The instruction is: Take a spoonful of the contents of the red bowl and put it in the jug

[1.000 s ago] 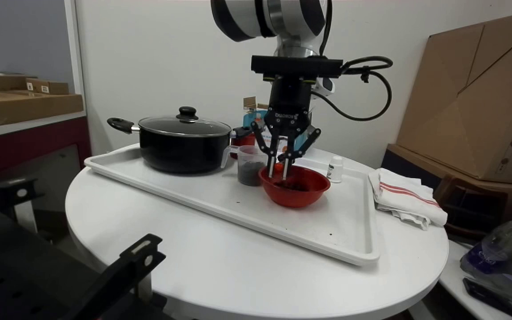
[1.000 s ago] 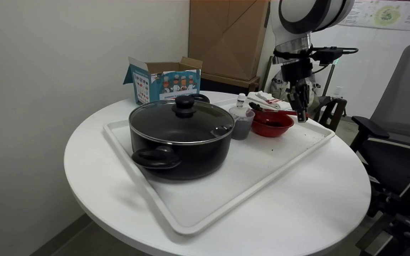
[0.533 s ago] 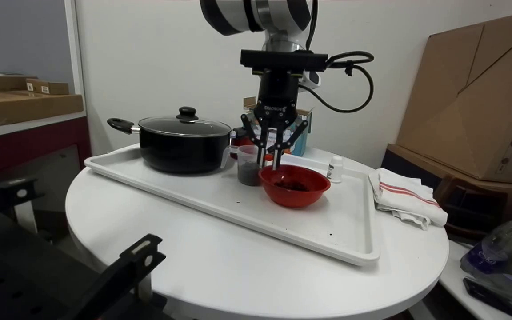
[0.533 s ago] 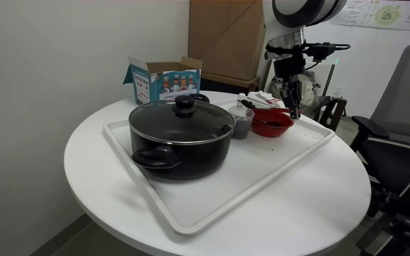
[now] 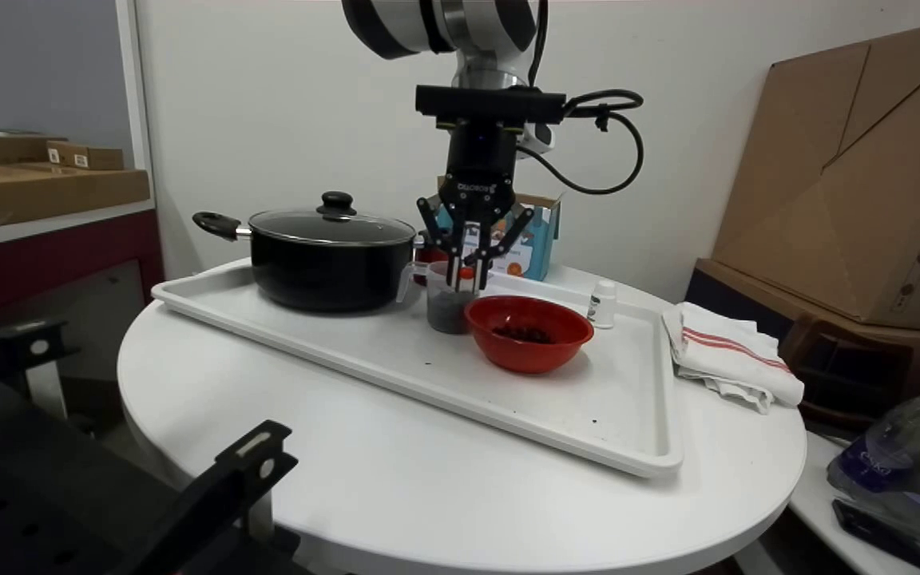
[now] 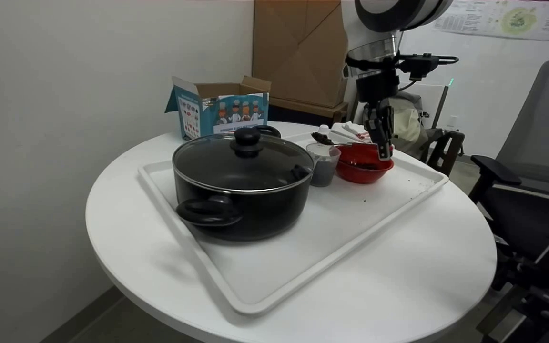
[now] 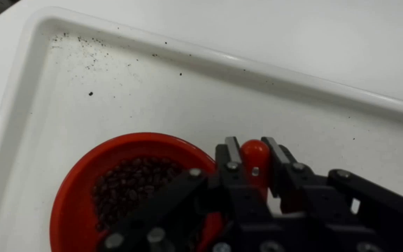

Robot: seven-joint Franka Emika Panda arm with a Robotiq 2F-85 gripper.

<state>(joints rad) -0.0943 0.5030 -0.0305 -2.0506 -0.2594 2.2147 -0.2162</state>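
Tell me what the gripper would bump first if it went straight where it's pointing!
Probably the white tray: the gripper seems to point down just beside the red bowl. Depth is unclear, so it might bump that bowl's rim first.

— Any lettering you can read?

— "ROBOTIQ", white on the black gripper (image 5: 467,283), in an exterior view. That one is plain.

— And the clear plastic bottle (image 5: 919,441)?

— Pale letters on its purple label (image 5: 866,466), perhaps "eska"; too blurred to swear to.

— The blue carton (image 6: 189,118)?

— A line of print on a white band (image 6: 237,127), beneath the cartoon chefs (image 6: 235,113). I can't make it out.

— The tall cardboard box (image 5: 851,184)?

— Two dark round symbols in a thin frame, and tiny sideways print.

— The wall poster (image 6: 508,21)?

— Rows of text, too small. Same with the marks on the small white bottle (image 5: 602,305).
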